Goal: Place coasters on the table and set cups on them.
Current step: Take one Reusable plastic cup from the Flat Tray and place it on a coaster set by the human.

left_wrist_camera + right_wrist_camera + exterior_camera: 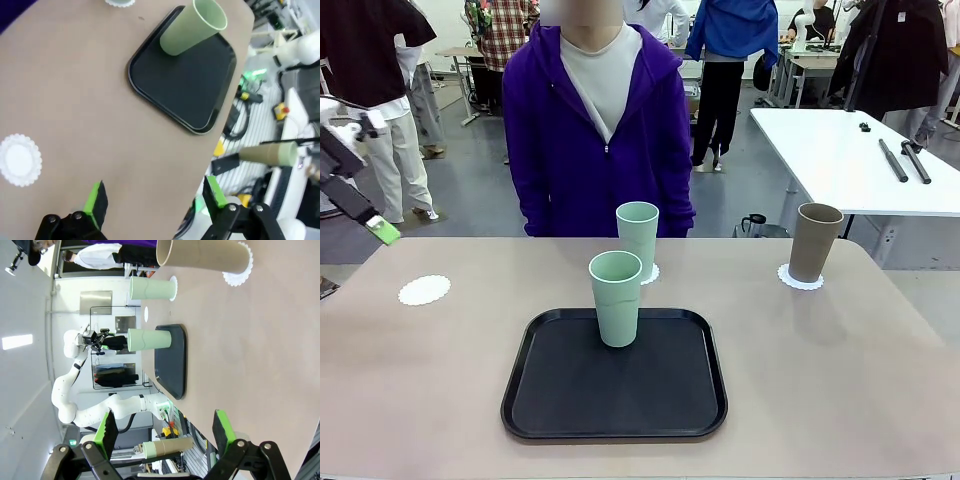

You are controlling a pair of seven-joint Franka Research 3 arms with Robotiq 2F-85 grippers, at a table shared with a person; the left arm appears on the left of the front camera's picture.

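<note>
A mint green cup (616, 298) stands on the black tray (560, 410), seen too in the left wrist view as the cup (192, 27) and in the right wrist view as the cup (149, 339). Another mint cup (638, 240) stands on a coaster (651, 273) behind the tray. The brown cup (814, 241) stands on a coaster (801, 281) at the far right of the table (840, 380). A bare coaster (424, 290) lies at the left, below my open left gripper (152, 200). My open right gripper (165, 432) holds nothing.
A person in a purple hoodie (595, 130) stands at the far side. My left arm's green fingertip (385, 232) hangs over the table's far left corner. A white table (850, 150) with dark tools is behind at the right.
</note>
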